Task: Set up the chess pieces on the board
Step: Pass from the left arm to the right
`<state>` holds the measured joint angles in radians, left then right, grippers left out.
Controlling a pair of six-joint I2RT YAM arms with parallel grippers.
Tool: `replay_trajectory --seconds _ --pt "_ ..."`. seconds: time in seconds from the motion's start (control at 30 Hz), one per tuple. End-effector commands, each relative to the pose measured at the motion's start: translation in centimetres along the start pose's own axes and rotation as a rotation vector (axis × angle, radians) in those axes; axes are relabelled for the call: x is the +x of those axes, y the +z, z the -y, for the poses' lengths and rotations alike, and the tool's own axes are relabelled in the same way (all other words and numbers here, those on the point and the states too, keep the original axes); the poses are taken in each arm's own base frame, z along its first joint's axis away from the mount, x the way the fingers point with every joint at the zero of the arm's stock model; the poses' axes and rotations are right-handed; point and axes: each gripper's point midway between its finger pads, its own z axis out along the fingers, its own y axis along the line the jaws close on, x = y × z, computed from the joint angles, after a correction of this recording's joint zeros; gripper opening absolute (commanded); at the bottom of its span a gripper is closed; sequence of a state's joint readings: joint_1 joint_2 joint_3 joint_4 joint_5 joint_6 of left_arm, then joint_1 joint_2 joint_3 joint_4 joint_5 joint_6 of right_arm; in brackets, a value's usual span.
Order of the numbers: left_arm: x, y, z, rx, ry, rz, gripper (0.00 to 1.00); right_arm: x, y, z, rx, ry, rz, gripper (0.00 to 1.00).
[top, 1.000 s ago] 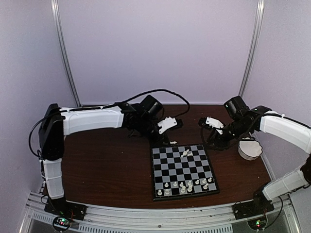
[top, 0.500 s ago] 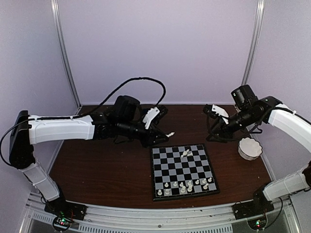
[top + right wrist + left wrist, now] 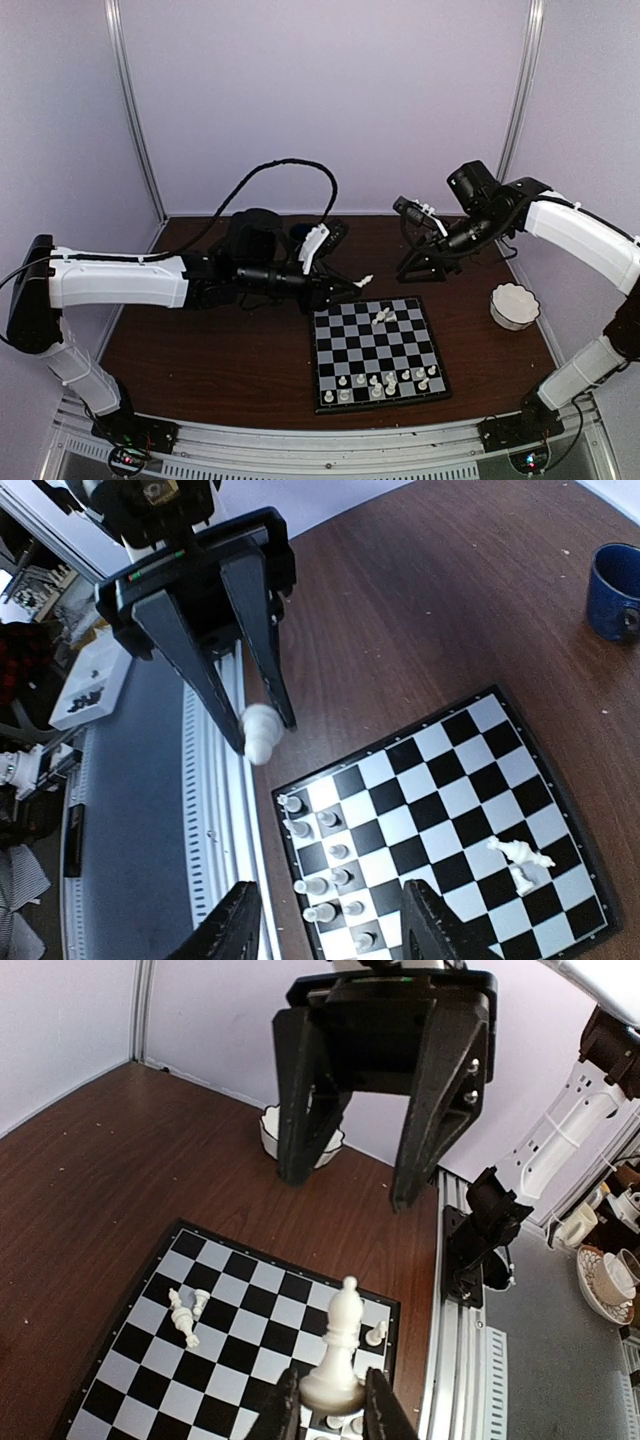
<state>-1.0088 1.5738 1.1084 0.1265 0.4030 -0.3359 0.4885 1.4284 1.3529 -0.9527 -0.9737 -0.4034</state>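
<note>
Item 1. Board [image 3: 377,352]: black-and-pale checked square lying flat on the brown wooden surface [image 3: 200,340], between the two arms.

Item 2. Standing pieces [image 3: 386,381]: small white figures, upright, grouped along the board's near rows, across its whole width. The exact count is too small to tell.

Item 3. Fallen pieces [image 3: 383,316]: two white figures lying on their sides, touching each other, on the far half of the board; also seen from the left wrist [image 3: 186,1313] and the right wrist [image 3: 522,858].

Item 4. Held piece [image 3: 336,1355]: white, tall, with a rounded tip, tipped nearly on its side. Clamped at its base between the left fingers [image 3: 283,1412], in the air just beyond the board's far edge [image 3: 365,280].

Item 5. Right fingers [image 3: 236,926]: black, spread apart, nothing between them. They hang above the surface behind the board's far right corner, facing the left fingers.

Item 6. Bowl [image 3: 513,305]: white, scalloped rim, on the surface right of the board, apart from it.

Item 7. Mug [image 3: 615,590]: dark blue, on the surface, well apart from the board.
</note>
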Motion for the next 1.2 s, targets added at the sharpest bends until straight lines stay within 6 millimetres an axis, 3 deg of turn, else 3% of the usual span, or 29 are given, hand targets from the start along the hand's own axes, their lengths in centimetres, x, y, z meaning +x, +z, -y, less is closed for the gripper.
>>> replay_trajectory --seconds 0.0,0.33,1.17 --pt "-2.2 -0.2 1.2 0.025 0.018 0.094 0.15 -2.7 0.7 -2.2 -0.163 0.066 0.043 0.50" --pt "-2.1 0.1 1.9 0.048 0.025 0.100 0.15 -3.3 2.6 -3.9 -0.271 0.105 0.035 0.49" --pt "-2.0 0.9 1.8 0.051 0.027 0.088 0.15 -3.9 3.6 -3.2 -0.265 0.137 0.058 0.18"
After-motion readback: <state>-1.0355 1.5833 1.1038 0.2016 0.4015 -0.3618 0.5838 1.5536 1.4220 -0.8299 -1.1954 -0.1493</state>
